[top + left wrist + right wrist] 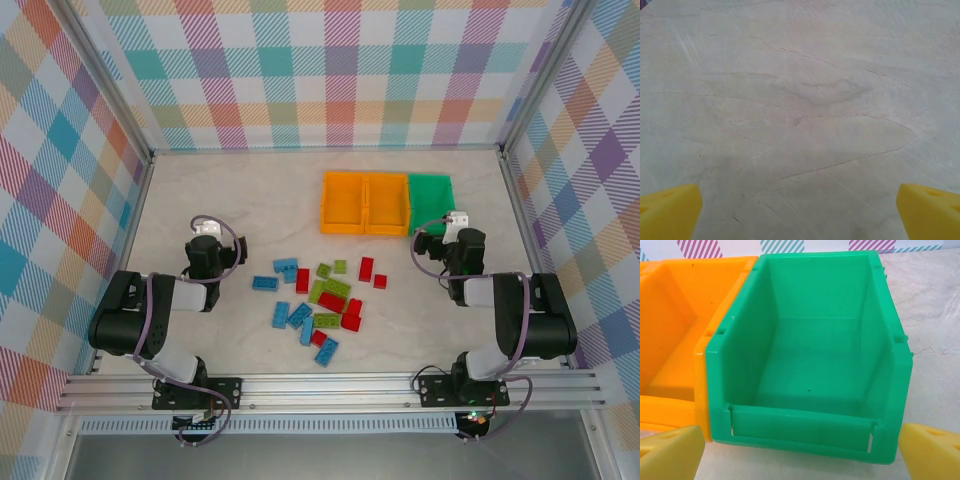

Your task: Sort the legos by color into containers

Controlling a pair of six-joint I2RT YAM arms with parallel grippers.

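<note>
The legos lie loose in a cluster mid-table: blue ones [265,283] mostly to the left, lime green ones [335,290] in the centre, red ones [366,268] to the right. The three containers stand in a row behind them: two orange bins [345,200] [387,202] and a green bin [430,195]. My left gripper [800,215] is open over bare table, left of the cluster. My right gripper [800,460] is open just in front of the green bin [810,355], which is empty. The orange bin [670,340] beside it shows nothing inside.
Plaid walls [330,70] with metal corner posts enclose the marble-look table [250,190] on three sides. An aluminium rail [330,385] carrying both arm bases runs along the near edge. Bare table lies behind the left gripper and left of the bins.
</note>
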